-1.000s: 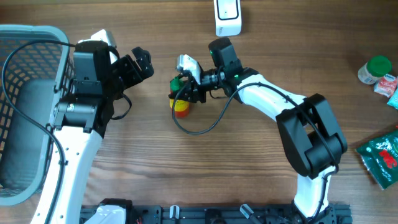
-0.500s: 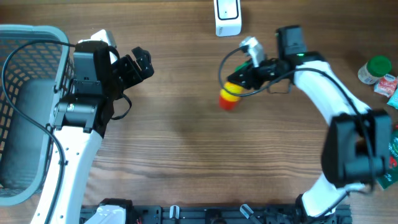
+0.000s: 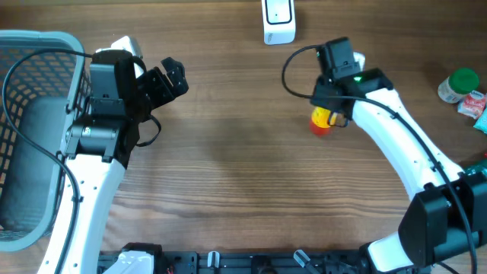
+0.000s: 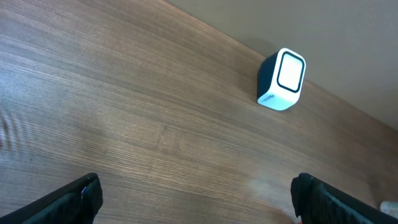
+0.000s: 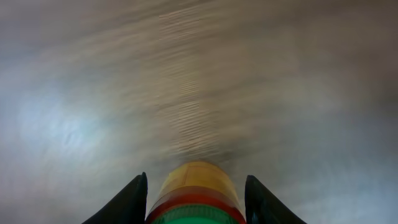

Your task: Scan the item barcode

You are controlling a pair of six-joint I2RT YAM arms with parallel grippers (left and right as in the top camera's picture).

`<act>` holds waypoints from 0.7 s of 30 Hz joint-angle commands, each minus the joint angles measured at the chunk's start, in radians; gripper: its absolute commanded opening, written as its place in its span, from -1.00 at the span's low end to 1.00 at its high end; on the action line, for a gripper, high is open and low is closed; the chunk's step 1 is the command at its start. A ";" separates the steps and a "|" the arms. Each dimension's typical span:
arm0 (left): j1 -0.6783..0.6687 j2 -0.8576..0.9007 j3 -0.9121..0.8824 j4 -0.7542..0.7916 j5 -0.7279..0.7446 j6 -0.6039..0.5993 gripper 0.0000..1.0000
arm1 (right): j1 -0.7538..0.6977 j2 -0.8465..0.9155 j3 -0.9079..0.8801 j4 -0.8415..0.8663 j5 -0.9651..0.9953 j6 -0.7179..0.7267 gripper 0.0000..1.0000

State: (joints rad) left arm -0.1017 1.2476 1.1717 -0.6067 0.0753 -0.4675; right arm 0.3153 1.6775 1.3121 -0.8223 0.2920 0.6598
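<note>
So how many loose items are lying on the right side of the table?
3: a green-lidded jar at the far right edge, a red-and-white packet beside it, and a green bag nearer the front. More may lie out of frame.

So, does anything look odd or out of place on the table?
Nothing stands out. The right fingers hold a yellow bottle; nothing looks spilled or damaged. The right wrist view is blurred.

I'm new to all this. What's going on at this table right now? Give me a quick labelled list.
Right claw: closed on a small yellow, red and green bottle
Left claw: wide open, empty
Scanner: white, at the far edge, apart from the bottle
Basket: grey, far left
Other items: green-lidded jar, far right
</note>
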 commanded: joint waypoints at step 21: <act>0.006 0.004 0.003 0.003 -0.010 0.019 1.00 | 0.084 0.125 0.149 -0.146 0.031 0.414 0.99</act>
State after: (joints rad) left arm -0.1017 1.2476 1.1717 -0.6064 0.0753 -0.4675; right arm 0.3988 1.8023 1.3506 -0.9398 0.4309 1.2343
